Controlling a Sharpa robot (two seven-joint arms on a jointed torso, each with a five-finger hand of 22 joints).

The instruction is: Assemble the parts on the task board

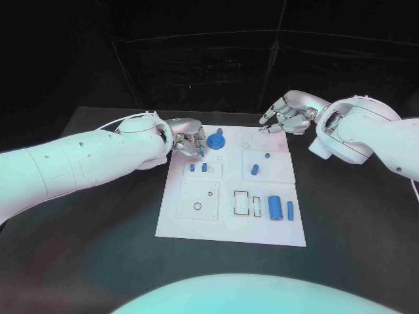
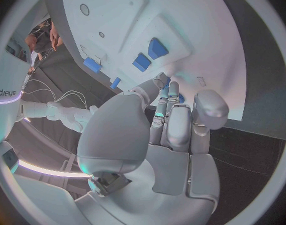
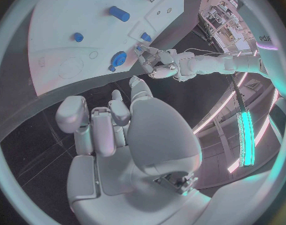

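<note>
- Task board (image 1: 230,222) lay white at the middle of the black surface (image 1: 96,261), blue parts (image 1: 275,207) resting in its recesses and on its face.
- My left hand (image 1: 184,139) hung over the board's far left corner beside the round blue part (image 1: 217,140); whether its fingers pinched anything, I could not tell.
- My right hand (image 1: 287,116) hovered past the far edge, fingers curled and holding nothing.
</note>
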